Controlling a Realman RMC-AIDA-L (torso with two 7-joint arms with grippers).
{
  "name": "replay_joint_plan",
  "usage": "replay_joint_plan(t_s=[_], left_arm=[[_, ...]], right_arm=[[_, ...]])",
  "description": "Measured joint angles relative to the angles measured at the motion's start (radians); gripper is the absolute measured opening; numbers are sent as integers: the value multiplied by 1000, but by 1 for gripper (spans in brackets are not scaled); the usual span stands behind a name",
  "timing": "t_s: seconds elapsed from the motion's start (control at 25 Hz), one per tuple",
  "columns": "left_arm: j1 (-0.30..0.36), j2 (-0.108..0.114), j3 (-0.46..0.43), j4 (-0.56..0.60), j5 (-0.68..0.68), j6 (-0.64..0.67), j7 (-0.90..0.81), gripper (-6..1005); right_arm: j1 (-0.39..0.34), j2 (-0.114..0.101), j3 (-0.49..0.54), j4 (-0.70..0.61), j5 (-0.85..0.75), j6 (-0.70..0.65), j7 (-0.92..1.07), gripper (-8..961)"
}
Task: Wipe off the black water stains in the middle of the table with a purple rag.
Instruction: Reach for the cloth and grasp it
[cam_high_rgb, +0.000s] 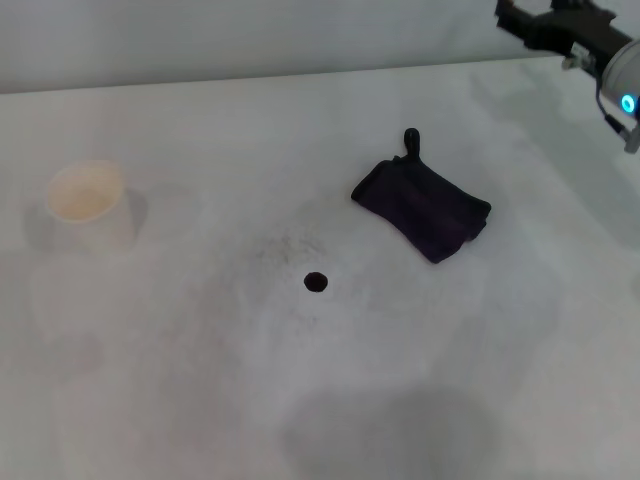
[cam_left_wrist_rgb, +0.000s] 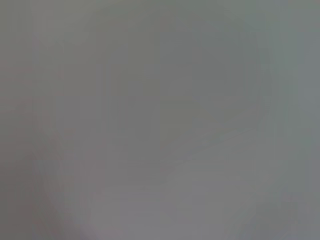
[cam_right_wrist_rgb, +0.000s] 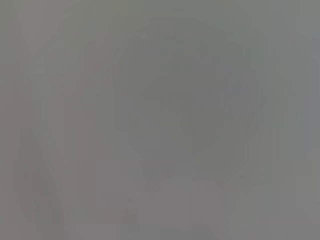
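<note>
Purple rag (cam_high_rgb: 424, 207) long axis diagonal, loop seemingly far-pointing.

Plain pale wall (cam_high_rgb: 250, 35) behind, soft even light

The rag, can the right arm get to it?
Probably yes. The right tool hangs at the table's far right corner, and the rag lies in the open with nothing between them. The cup stands far off on the left.
</note>
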Motion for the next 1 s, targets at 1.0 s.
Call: replay_joint_plan(t_s=[1.0], left_arm=[[-8, -1, 28, 14, 11, -17, 1, 892]], right_arm=[[27, -35, -32, -535, -1484, 171, 1201, 869]])
